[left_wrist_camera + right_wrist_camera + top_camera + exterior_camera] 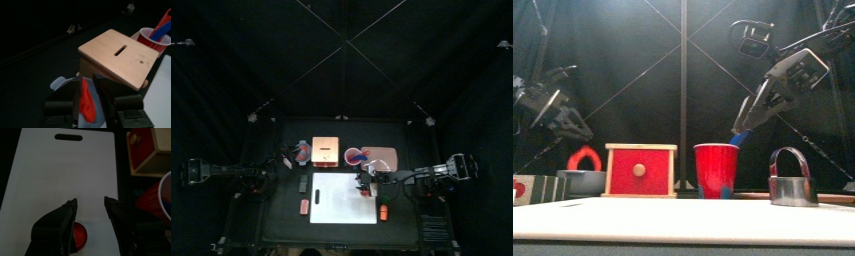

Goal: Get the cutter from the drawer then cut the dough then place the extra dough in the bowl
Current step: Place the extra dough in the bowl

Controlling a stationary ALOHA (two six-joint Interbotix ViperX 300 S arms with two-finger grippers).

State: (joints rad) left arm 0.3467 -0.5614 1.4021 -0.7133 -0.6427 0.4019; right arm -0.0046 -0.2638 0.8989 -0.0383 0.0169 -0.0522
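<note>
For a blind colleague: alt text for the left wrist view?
The left end effector grips a strip of red dough, a blue-grey bowl just beyond it. Behind stand a pale wooden box and a red cup.

Left arm and right arm: black, jointed. Right hand has black tapered jaws. Left hand probably the same.

The whole booth is pretty much sitting in the dark here. A plain black fabric curtain is filling the upper half of the overhead shot, and it's hanging as the backdrop across the level front shot too. More of the same dark cloth is closing in the left and right edges. A small black flat-topped table is taking up the lower middle, looking dim and matte.
</note>
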